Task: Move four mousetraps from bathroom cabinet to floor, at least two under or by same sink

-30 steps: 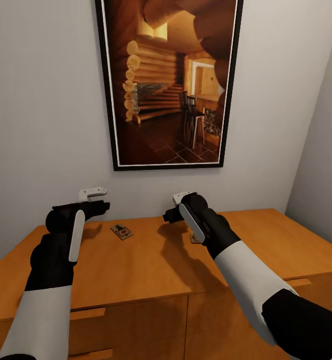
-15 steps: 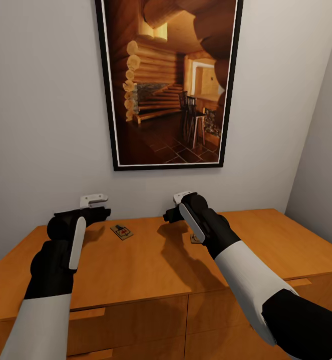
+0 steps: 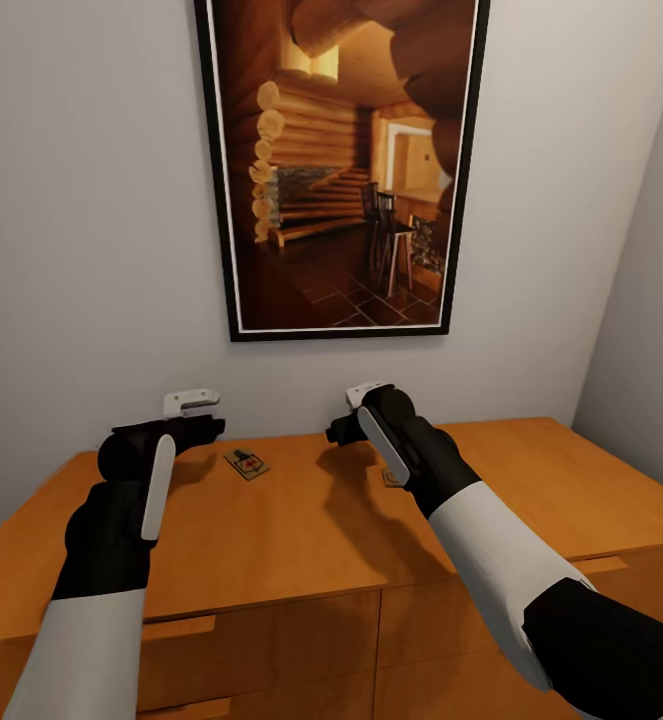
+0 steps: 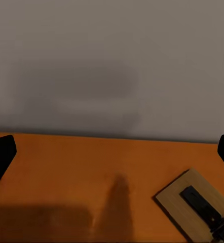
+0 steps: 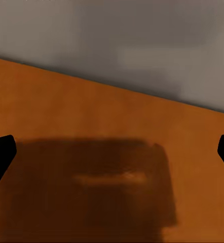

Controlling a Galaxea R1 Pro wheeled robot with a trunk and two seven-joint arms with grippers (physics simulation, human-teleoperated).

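So the left arm has crept a bit to the right and back from the wall over the last second, and the whole head view has nudged slightly too, so the camera shifted a touch. The right arm looks basically the same as before.

The left gripper (image 3: 203, 428) hovers over the far left part of the cabinet (image 3: 301, 530) top, close to the grey wall (image 3: 91, 250). Its fingers are spread wide: in the left wrist view you just catch the two dark fingertips (image 4: 1, 154) at opposite edges with open cabinet top between them, nothing held.

One mousetrap (image 3: 246, 464) lies flat on the cabinet top just right of the left gripper, near the back edge; it's the tan plate with dark wire in the left wrist view too (image 4: 198, 207). A second mousetrap (image 3: 392, 477) peeks out from behind the right forearm, mostly hidden.

The right gripper (image 3: 343, 430) hangs above the middle of the cabinet top, also spread wide and empty, fingertips (image 5: 0, 152) at the edges of its wrist view over its own shadow.

A big framed picture (image 3: 341, 160) of a log cabin interior hangs on the wall above.
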